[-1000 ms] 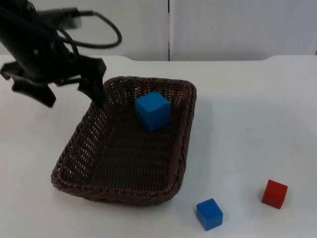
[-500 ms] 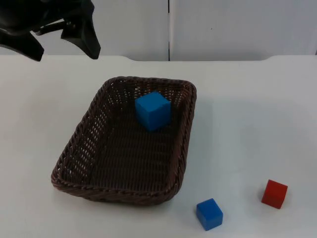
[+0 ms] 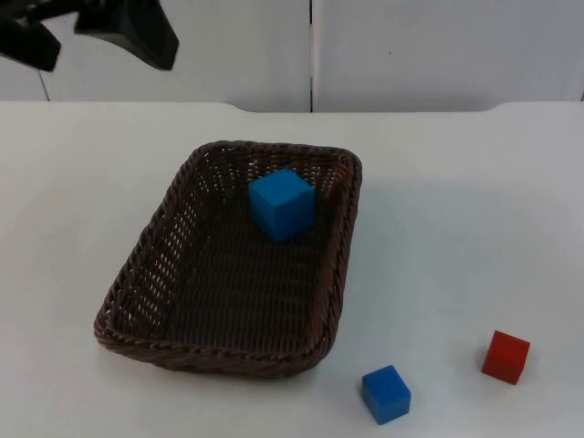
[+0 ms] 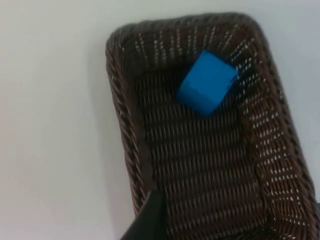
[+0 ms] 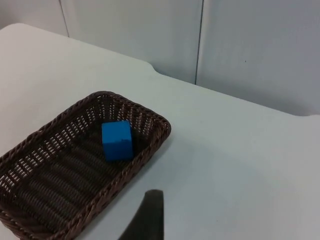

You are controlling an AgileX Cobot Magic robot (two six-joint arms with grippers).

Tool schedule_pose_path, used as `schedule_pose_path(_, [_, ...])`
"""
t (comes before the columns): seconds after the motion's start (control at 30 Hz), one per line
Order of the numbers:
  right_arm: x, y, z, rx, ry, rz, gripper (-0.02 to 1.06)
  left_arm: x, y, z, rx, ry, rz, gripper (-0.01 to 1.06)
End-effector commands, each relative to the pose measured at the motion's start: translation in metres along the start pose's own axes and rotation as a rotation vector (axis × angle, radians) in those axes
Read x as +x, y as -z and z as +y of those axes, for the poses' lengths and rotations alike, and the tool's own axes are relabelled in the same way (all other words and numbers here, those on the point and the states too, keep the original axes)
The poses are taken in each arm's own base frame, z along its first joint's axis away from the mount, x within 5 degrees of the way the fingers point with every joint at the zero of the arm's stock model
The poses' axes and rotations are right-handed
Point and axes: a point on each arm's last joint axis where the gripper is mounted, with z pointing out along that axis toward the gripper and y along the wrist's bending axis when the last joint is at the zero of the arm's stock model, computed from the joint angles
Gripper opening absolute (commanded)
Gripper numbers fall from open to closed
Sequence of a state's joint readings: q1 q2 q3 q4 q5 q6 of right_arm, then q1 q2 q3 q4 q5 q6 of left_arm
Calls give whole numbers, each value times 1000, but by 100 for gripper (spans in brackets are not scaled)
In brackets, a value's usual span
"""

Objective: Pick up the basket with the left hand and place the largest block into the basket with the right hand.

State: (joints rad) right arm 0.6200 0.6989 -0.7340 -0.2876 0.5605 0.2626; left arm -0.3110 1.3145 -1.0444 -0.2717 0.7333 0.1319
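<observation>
Item one: I log the basket [image 3: 228,301], dark brown wicker, resting flat on the white counter [image 3: 456,201], free of both arms. The left wrist view shows it from above [image 4: 200,165]; the right wrist view shows it from the side [image 5: 60,185].

Item two: large blue block [image 3: 282,203], sitting inside the basket at its far end, close against the far wall [image 4: 206,82] [image 5: 117,140].

Item three: small blue block [image 3: 385,393], on the counter just beside the basket's near right corner, not touching it.

Item four: red block [image 3: 505,356], on the counter near the small blue one, well apart from the basket.

Item five: left gripper [image 3: 96,32], raised high over the counter's far left, fingers spread apart, holding nothing.

Item six: right gripper, one fingertip [image 5: 147,215] visible; it is holding nothing, but I cannot tell whether it is open or closed.
</observation>
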Motion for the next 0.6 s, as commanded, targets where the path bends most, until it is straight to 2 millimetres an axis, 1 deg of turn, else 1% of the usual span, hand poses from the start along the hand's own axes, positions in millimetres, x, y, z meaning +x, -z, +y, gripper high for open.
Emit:
schedule_pose_path(0.0, [3, 1, 0, 0, 9, 15, 85, 10, 21, -4, 6, -15, -57, 89])
schedule_pose_path(0.03, [3, 1, 0, 0, 9, 15, 85, 10, 21, -4, 6, -15, -57, 89])
schedule_pose_path(0.13, [8, 10, -1, 0, 8, -6, 85, 26, 41, -7, 8, -46, -103, 89])
schedule_pose_path(0.23, [17, 24, -4, -1, 2, -49, 85, 43, 57, -8, 9, -52, -148, 89])
schedule_pose_path(0.27, [17, 24, -4, -1, 2, -49, 85, 43, 57, -8, 9, -52, -148, 89])
schedule_pose_path(0.43, [38, 44, -8, 3, -5, -97, 85, 75, 80, -9, 11, -62, -238, 89])
schedule_pose_path(0.47, [38, 44, -8, 3, -5, -97, 85, 75, 80, -9, 11, -62, -238, 89])
schedule_pose_path(0.57, [50, 53, -10, 4, -18, -110, 85, 91, 98, -11, 11, -80, -305, 89])
